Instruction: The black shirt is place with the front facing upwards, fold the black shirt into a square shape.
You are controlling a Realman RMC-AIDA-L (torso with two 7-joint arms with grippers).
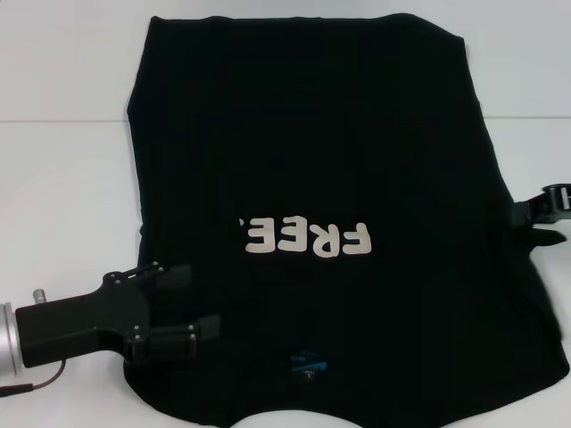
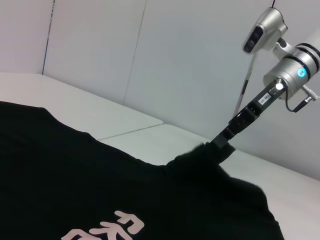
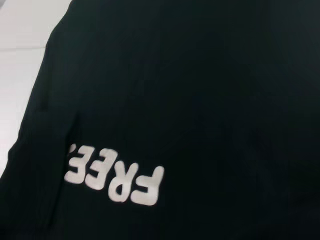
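Observation:
The black shirt (image 1: 312, 160) lies flat on the white table (image 1: 62, 178), with its cream "FREE" lettering (image 1: 303, 238) facing up and its blue neck label (image 1: 308, 361) near the front edge. Its left side is folded inward and covers the end of the lettering. My left gripper (image 1: 196, 300) is open at the shirt's front left edge, with its fingers over the cloth. My right gripper (image 1: 535, 218) is at the shirt's right edge. In the left wrist view the right gripper (image 2: 224, 142) is shut on a raised bunch of the shirt (image 2: 100, 185). The right wrist view shows only shirt (image 3: 200, 100), lettering and a patch of the white table.
The white table extends left of the shirt and behind it (image 2: 150, 140). A pale wall (image 2: 175, 60) stands behind the table. A thin red cable (image 1: 36, 382) runs from my left wrist at the front left corner.

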